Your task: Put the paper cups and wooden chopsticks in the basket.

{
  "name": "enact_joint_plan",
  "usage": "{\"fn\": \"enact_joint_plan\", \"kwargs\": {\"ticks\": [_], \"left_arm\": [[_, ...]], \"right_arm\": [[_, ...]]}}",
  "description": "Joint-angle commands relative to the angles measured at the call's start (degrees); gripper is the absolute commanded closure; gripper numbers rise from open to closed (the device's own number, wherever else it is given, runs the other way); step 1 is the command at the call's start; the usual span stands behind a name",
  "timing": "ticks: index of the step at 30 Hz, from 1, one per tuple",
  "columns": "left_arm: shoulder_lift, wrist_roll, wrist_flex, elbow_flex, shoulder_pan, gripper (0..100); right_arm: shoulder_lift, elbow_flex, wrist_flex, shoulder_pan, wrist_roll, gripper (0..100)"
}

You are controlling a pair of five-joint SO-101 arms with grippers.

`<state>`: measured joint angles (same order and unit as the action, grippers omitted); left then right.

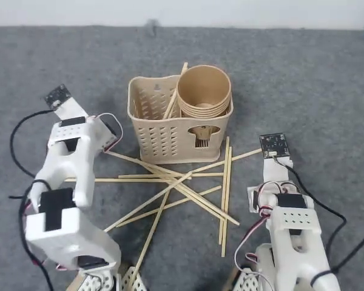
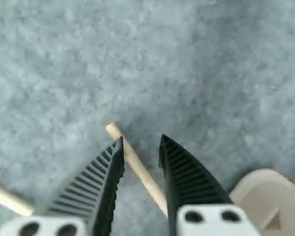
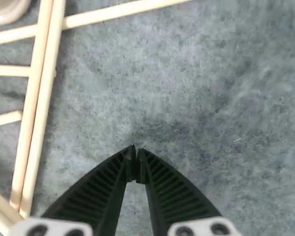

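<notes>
The beige slotted basket stands mid-table with a stack of paper cups and one chopstick leaning inside it. Several wooden chopsticks lie crossed on the carpet in front of it. My left gripper is open low over the carpet, its jaws astride the end of one chopstick. In the high view, the left arm sits left of the basket. My right gripper is shut on nothing, hovering over bare carpet beside a pair of chopsticks. The right arm is at the front right.
Grey carpet covers the whole table. A basket corner sits close to my left gripper, and a second chopstick lies on its other side. Open carpet lies right of the chopstick pile and behind the basket.
</notes>
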<state>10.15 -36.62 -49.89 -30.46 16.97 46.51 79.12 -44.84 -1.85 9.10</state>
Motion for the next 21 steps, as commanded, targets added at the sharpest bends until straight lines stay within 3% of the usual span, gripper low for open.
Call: {"fn": "enact_joint_plan", "kwargs": {"ticks": [1,10,15,21], "left_arm": [[-0.4,-4.0,-4.7,1.9,-0.4,89],[-0.2,-4.8,-7.0,2.1,-0.5,89],[-0.2,-4.8,-0.5,-0.9,-0.4,100],[-0.7,-4.8,2.1,-2.9,-1.5,99]], "right_arm": [[1.6,-0.4,0.9,0.2,2.4,99.1],[1.6,-0.2,0.5,-2.0,4.0,99.1],[1.6,-0.2,0.4,-2.0,4.0,99.1],[1.6,-0.2,0.4,-1.9,4.0,99.1]]}}
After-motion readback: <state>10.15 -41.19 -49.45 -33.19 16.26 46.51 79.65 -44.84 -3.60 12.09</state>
